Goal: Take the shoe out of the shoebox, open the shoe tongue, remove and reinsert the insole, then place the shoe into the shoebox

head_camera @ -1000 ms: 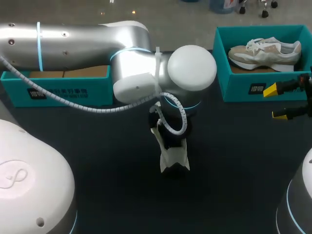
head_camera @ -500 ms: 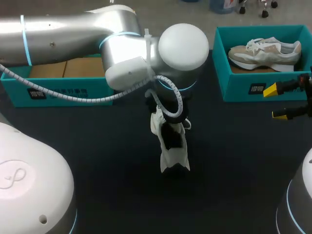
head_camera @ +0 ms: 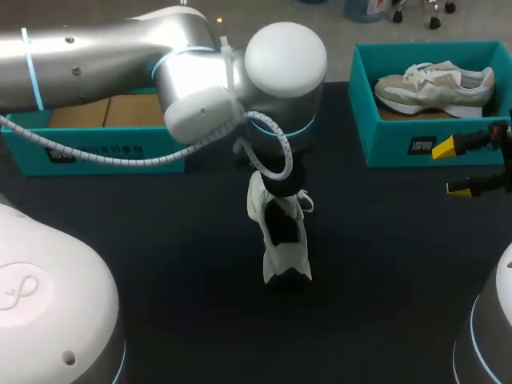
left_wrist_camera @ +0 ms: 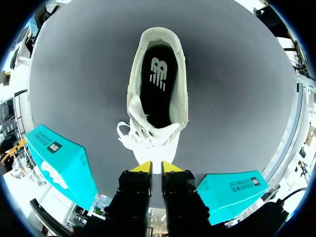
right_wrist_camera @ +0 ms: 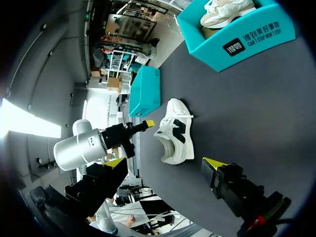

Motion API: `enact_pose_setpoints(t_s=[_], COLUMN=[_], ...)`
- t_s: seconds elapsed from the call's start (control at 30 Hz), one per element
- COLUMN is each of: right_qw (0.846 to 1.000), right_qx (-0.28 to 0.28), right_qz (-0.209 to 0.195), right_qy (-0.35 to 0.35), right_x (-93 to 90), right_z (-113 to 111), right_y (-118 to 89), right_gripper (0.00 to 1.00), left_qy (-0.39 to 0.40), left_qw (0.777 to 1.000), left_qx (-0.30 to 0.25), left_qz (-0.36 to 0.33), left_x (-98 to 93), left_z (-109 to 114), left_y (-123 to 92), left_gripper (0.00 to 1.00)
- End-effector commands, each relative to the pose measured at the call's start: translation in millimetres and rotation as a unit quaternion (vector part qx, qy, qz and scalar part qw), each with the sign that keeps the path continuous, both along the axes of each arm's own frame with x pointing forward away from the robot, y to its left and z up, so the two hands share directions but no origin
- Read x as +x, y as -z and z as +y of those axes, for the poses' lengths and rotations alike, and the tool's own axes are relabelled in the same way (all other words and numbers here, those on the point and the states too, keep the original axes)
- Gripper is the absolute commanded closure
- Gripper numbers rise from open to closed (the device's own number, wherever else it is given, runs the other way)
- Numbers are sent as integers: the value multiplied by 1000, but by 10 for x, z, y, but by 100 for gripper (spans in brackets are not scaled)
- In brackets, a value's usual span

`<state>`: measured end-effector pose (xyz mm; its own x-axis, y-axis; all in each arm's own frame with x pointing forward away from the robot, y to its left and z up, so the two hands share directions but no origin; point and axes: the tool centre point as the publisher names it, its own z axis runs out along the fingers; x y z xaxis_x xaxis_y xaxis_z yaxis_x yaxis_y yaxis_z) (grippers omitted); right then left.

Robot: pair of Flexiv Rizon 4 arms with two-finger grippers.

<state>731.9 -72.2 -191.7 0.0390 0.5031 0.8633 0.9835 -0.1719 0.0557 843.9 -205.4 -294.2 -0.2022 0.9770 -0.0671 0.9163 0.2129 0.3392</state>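
Sneaker [head_camera: 280, 228] stands upright at the middle of the table [head_camera: 160, 264], out of the teal shoebox [head_camera: 96, 148] at my left, its dark insole [left_wrist_camera: 157, 81] seated inside; it is placed, I judge, where either arm can reach it. The left gripper [left_wrist_camera: 156, 167], fingers almost together and holding nothing, hangs just above the laces [left_wrist_camera: 136, 136], while the right gripper [head_camera: 452, 168] waits spread wide near the other box [head_camera: 400, 148]. Since a second ago the left arm has drawn back toward the far side, uncovering the shoe's front.

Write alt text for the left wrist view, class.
A white shoe lies on the dark table just ahead of the left gripper, its opening up and dark insole showing. Two teal shoeboxes flank the gripper.
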Motion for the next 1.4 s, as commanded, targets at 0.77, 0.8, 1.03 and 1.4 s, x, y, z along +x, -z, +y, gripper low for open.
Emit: enact_pose_setpoints(t_s=[0.77,0.8,1.03,1.4], right_qw=[1000,1000,1000,1000], right_qx=[-2,-2,-2,-2], right_qz=[0,0,0,0], right_qy=[1,1,1,1], right_x=[-9,-9,-9,-9], right_z=[3,3,3,3], right_y=[-1,-1,-1,-1], right_gripper=[0,0,0,0], left_qy=[-17,-26,-83,-138], left_qw=[998,998,994,986], left_qx=[18,16,5,8], left_qz=[63,61,65,98], left_x=[-391,-383,-328,-534], left_z=[32,32,-56,-107], left_y=[323,282,127,321], left_gripper=[100,100,100,100])
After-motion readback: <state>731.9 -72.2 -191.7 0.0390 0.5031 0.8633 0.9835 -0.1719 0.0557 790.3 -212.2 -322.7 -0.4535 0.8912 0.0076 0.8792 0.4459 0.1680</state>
